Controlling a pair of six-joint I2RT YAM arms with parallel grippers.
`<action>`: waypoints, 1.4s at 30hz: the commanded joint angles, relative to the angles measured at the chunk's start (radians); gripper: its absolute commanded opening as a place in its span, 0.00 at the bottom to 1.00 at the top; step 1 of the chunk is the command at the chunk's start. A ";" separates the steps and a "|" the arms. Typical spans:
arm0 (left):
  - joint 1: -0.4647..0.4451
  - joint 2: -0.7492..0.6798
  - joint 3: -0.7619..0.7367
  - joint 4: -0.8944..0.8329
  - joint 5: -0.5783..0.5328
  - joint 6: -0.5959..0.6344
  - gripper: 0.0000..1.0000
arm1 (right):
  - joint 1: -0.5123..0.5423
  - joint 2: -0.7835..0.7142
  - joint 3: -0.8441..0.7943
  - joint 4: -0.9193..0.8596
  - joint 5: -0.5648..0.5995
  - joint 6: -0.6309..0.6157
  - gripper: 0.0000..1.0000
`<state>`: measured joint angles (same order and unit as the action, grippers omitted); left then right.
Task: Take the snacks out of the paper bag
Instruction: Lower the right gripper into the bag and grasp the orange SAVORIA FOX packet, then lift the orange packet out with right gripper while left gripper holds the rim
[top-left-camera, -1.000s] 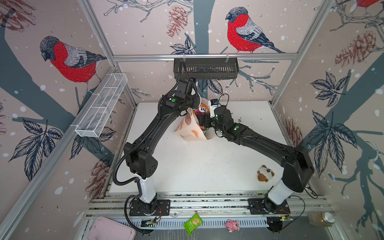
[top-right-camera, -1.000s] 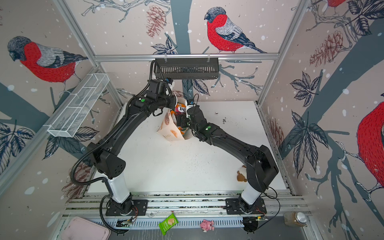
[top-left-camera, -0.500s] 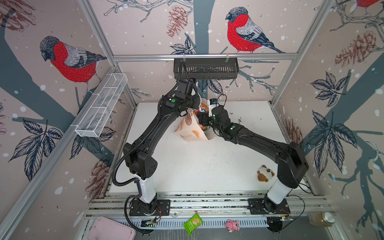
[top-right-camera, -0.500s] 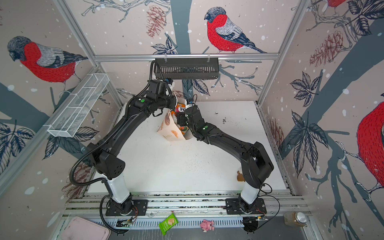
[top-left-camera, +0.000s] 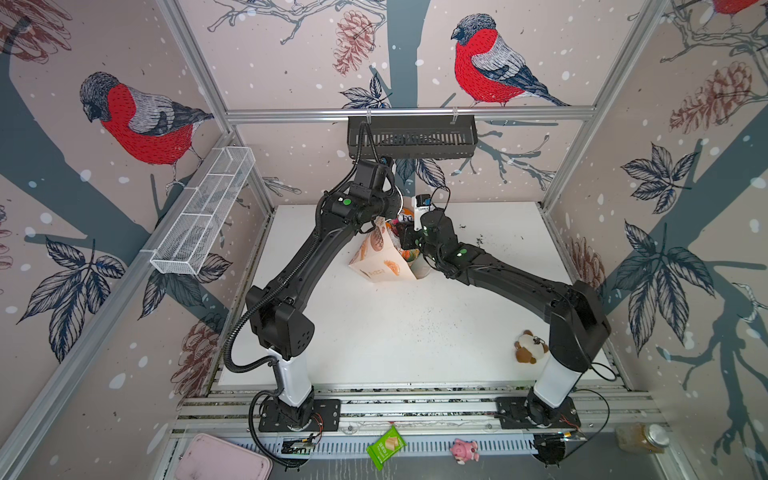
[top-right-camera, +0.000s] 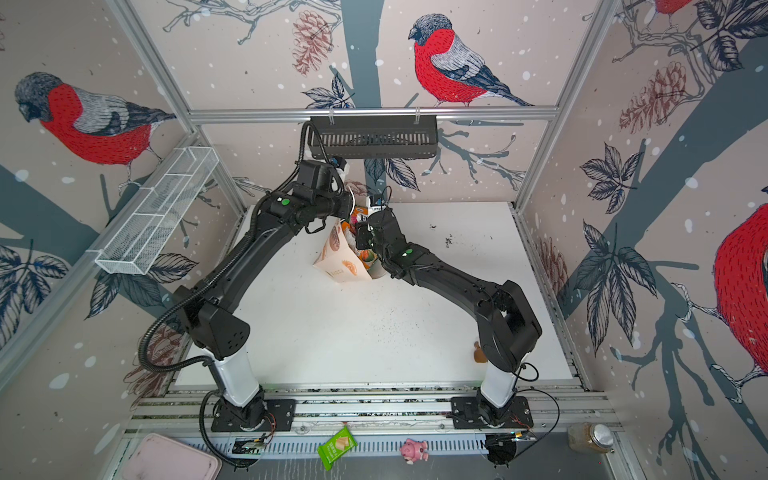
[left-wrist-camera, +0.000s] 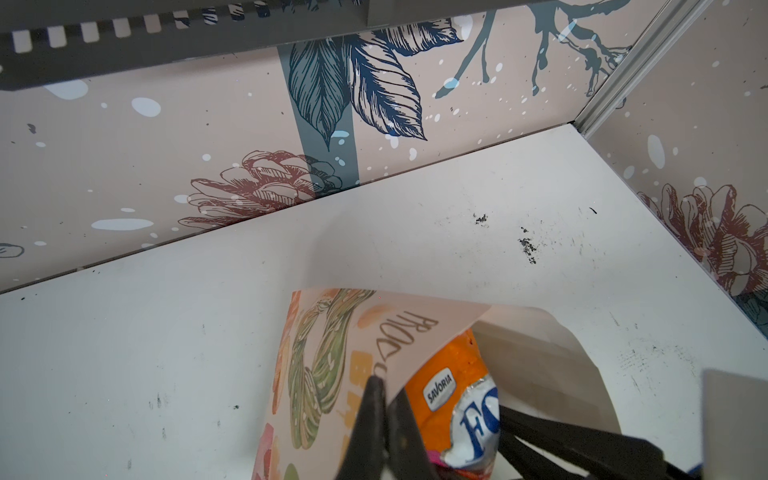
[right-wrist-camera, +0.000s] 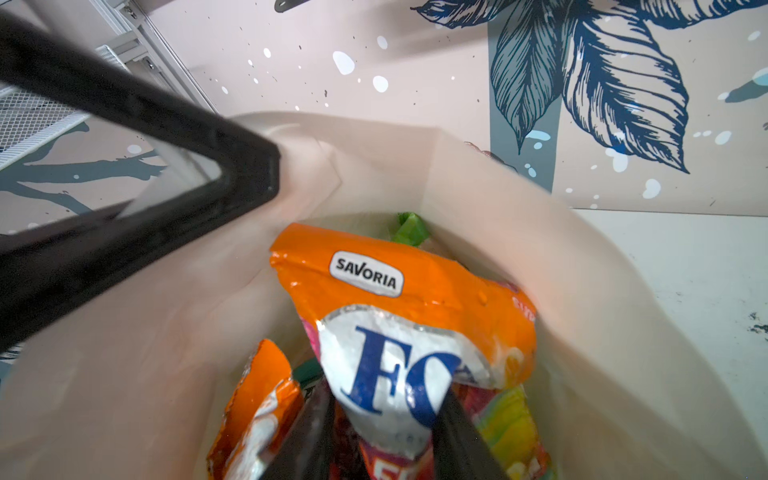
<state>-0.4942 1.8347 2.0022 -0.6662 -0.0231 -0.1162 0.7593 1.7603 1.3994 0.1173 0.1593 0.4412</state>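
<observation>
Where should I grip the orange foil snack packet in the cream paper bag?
Grip the orange foil snack packet across its flat faces near the exposed end, coming through the cream paper bag's open mouth: it pokes out there, and paper walls close the rest.

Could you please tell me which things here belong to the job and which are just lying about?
Job: paper bag; left gripper pinching its rim; orange packet; right gripper closing on it; other snacks inside.
Lying about: plush toy; green wafer packet; pink pig; jar; pink tray.
</observation>
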 joint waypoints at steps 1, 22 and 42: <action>0.000 -0.018 0.004 0.085 0.005 -0.007 0.00 | -0.001 0.014 0.021 0.019 -0.015 -0.007 0.26; 0.000 -0.011 -0.002 0.077 -0.043 -0.002 0.00 | -0.021 -0.058 0.026 0.005 -0.060 -0.013 0.01; 0.010 0.019 0.034 0.071 -0.038 -0.031 0.00 | -0.020 -0.184 0.041 -0.008 -0.032 -0.059 0.00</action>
<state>-0.4881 1.8500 2.0163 -0.6640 -0.0681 -0.1272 0.7383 1.5932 1.4212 0.0761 0.1097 0.4107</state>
